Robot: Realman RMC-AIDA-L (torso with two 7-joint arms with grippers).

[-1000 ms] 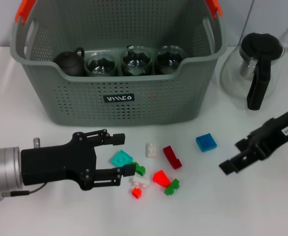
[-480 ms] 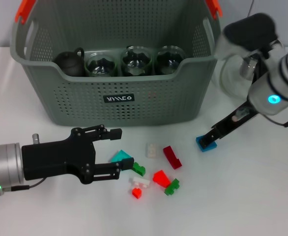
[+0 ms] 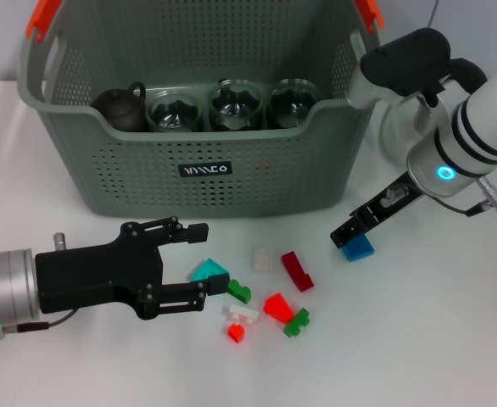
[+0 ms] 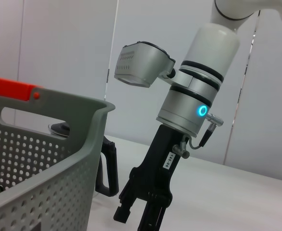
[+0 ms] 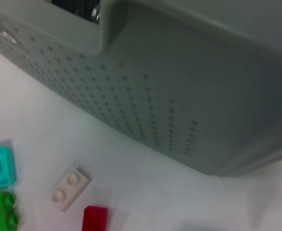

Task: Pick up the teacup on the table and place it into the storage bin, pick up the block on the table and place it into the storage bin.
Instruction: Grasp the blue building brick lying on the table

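Note:
The storage bin (image 3: 231,182) stands at the back of the table, also seen in the left wrist view (image 4: 35,183) and the right wrist view (image 5: 203,96). Three glass teacups (image 3: 231,106) and a black teapot (image 3: 120,108) sit inside it. Loose blocks lie in front: teal (image 3: 214,273), white (image 3: 261,259), red (image 3: 297,271) and blue (image 3: 363,248). My left gripper (image 3: 202,263) is held up and open, its tips either side of the teal block's left edge. My right gripper (image 3: 348,235) points down at the blue block, touching its left edge; its fingers (image 4: 124,214) look open.
A glass pot with a black lid (image 3: 397,127) stands right of the bin, partly hidden behind my right arm. More small blocks, green (image 3: 240,292), red (image 3: 276,305) and white (image 3: 242,313), lie scattered in front of the bin.
My right arm has swung in from the right and come down onto the blue block. My left gripper has drawn back slightly to the left, still open.

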